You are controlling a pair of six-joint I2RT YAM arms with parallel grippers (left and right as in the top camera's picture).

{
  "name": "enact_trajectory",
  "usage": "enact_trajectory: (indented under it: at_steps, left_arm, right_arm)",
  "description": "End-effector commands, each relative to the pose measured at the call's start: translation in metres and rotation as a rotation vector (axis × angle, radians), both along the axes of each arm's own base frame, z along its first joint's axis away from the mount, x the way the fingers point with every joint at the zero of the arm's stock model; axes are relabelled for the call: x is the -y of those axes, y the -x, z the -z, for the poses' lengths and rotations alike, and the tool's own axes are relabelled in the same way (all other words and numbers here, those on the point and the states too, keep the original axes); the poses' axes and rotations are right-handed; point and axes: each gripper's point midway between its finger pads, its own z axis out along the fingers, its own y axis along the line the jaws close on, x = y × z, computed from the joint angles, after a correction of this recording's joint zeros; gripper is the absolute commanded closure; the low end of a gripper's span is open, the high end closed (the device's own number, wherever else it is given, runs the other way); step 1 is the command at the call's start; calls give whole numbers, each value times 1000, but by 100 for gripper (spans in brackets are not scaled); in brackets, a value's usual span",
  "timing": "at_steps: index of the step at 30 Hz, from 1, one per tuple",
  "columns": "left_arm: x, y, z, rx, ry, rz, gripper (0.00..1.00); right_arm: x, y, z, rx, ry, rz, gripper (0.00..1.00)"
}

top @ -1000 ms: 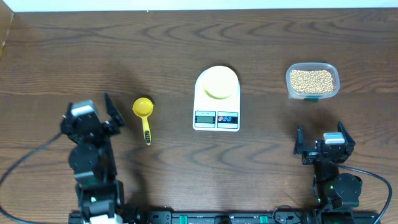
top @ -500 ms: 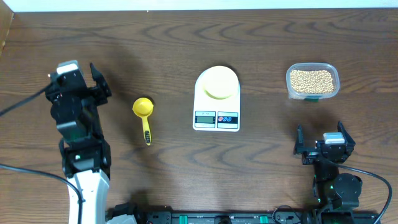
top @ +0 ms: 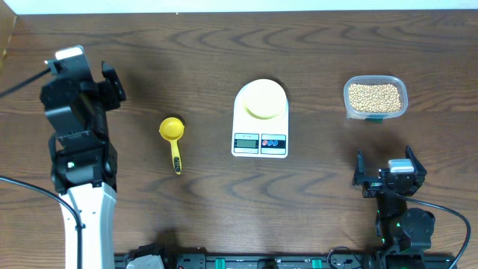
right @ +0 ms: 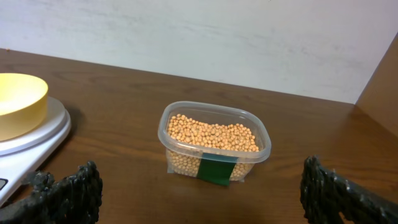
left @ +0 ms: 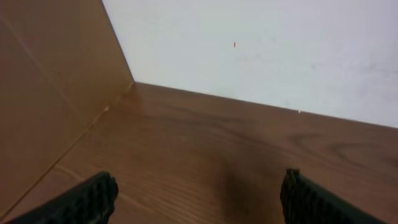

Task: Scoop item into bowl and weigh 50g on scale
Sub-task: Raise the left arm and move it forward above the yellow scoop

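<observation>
Right pincer (right: pixel 200 202) stands wide, holding nothing. Beans (right: pixel 211 134), in a clear tub (right: pixel 179 163), sit straight ahead of it; bowl (right: pixel 18 101) on scale (right: pixel 45 132) ahead to its left. Left pincer (top: pixel 112 82) wide too, nothing held; yellow scoop (top: pixel 173 138) lies right of it, nearer my base.

Robot-manipulation test bench, laboratory-type room. A dark wood-grain table (top: pixel 224 45) meets a bare white wall (left: pixel 280 50) at its far edge and a plain brown panel (left: pixel 43 93) at its left end. Two robot arms, the left arm (top: pixel 78 161) and the right arm (top: pixel 396 220), stand at the table's near edge with black cables (top: pixel 22 184) trailing; a digital kitchen scale (top: pixel 260 142) sits mid-table.
</observation>
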Motion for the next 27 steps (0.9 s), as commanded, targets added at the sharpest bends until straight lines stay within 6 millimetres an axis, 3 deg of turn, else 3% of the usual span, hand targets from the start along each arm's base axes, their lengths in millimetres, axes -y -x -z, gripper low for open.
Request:
enact_trajectory:
  at_steps: [1, 27]
  left_arm:
    - [-4, -3, -16, 9, -11, -12, 14]
    - [20, -43, 35, -278, 151, 156, 14]
  right_arm:
    - [2, 0, 0, 1, -11, 8, 1]
    - [2, 0, 0, 1, -11, 8, 1]
